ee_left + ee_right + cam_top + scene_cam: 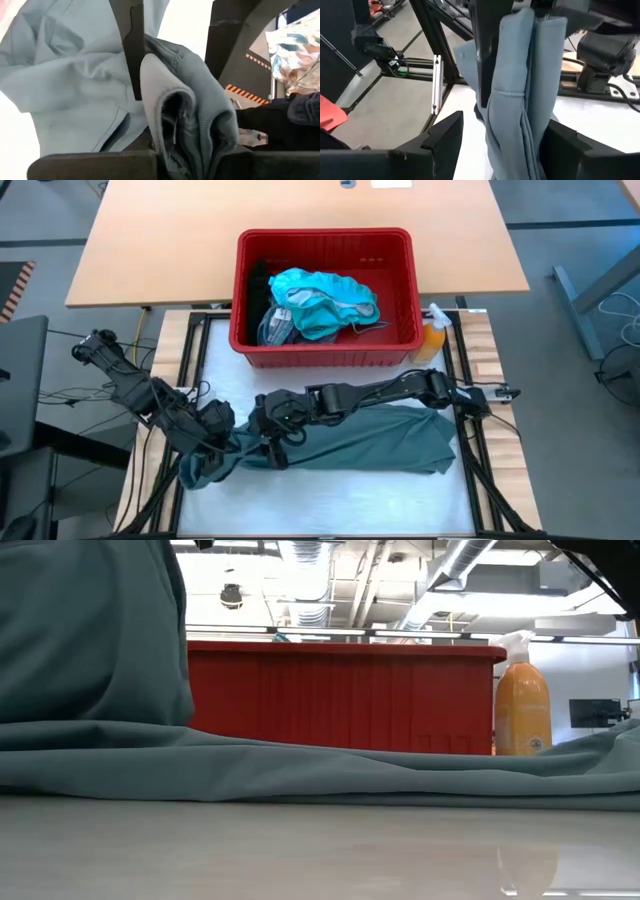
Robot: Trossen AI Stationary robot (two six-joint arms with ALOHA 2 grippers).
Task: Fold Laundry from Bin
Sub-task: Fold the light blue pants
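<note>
We found the left gripper (222,423) pinching a bunched fold of the grey-green garment (370,440) near the table's (330,495) front left corner, fingers nearly closed on the cloth. The right gripper (268,423) sat just beside it with its jaws wide, the hanging cloth between them but not clamped. The rest of the garment lay along the table's front half; the red bin (325,355), with teal laundry (325,300) inside, stood at the back edge. We judged one thick pinch might slip, or the right jaws could catch too many layers and spoil the fold.
</note>
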